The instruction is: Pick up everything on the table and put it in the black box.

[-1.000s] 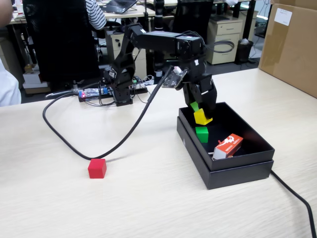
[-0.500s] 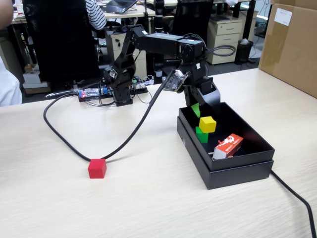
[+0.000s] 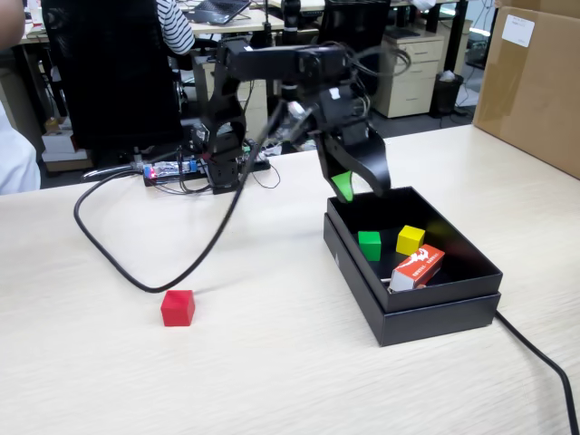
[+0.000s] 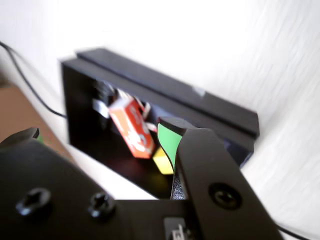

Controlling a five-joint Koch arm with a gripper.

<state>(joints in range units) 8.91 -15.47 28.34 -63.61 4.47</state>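
Green (image 3: 369,245) and yellow cubes (image 3: 410,239) lie in black box (image 3: 435,313); gripper (image 3: 356,188) empty

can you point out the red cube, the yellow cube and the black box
red cube (image 3: 178,307), fixed view, front face
yellow cube (image 3: 410,239), fixed view, its top face
black box (image 3: 435,309), fixed view, near outer wall
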